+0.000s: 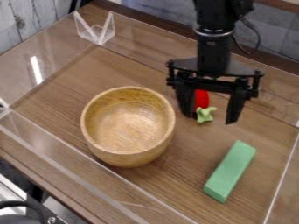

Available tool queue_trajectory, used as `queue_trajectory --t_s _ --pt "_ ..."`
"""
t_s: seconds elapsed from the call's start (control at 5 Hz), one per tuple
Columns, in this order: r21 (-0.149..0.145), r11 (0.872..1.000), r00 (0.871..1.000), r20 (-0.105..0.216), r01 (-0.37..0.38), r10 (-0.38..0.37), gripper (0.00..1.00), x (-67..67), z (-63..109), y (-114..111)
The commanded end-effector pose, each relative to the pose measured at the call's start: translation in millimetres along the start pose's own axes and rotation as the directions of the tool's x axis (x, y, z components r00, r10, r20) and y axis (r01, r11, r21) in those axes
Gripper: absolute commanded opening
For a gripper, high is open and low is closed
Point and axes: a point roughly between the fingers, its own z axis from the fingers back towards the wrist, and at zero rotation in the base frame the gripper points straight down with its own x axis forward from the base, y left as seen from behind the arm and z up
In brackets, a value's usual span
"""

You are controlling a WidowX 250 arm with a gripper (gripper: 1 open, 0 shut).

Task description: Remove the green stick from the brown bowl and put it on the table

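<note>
although the round light-brown wooden bowl (98, 145) sits well apart from the flat bright green block (230, 171), which lies on the brown wood-grain table (52, 111), a needless regrasp could drag it towards the edge. black gripper (212, 105): fingers apart, holding nothing; a low sweep could knock the red strawberry-like toy (201, 101).

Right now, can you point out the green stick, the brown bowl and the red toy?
Green stick (230, 172): camera view, middle of its upper face.
Brown bowl (131, 156): camera view, near part of its rim.
Red toy (201, 101): camera view, its red body.
</note>
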Motion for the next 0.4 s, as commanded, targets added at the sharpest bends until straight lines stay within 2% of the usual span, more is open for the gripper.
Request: queue_trajectory --t_s 0.0,0.2 --pt "-0.016 0.999 0.998 0.060 0.031 -0.030 1.00 11.8 6.7 -9.4" --pt "-0.010 0.999 0.996 0.070 0.052 -0.051 1.00 14.8 -1.7 -13.4"
